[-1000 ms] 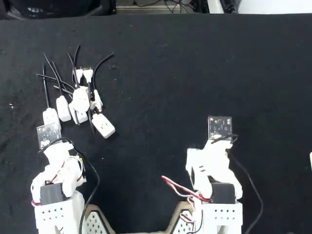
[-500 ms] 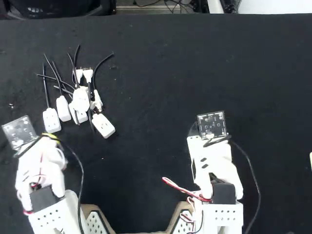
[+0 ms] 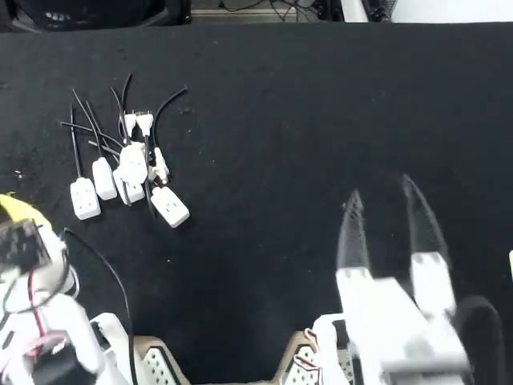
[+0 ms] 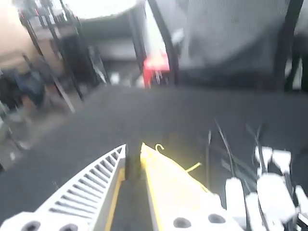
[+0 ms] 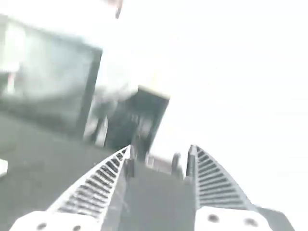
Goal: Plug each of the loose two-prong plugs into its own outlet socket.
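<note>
On the black table (image 3: 280, 120), plugs (image 3: 143, 122) and sockets (image 3: 84, 197) lie clustered.

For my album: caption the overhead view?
White plugs and sockets clustered on a black table, nearer the left arm than the right arm.

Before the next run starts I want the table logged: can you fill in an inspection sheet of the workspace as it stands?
Surface: black cloth over the whole table, flat.
Job's things: white plugs and sockets bunched together at the far left; whether any pair is joined is too small to tell.
Clutter: a pale scrap at the right edge, too little of it in view to identify.
Grippers: left tool above the cloth near the bunch, holding nothing. Right tool open and empty, raised over the near right of the table.
Cables: short black cords fan out from the bunch toward the far side.
Surroundings: blurred dark shelving beyond the table.
</note>
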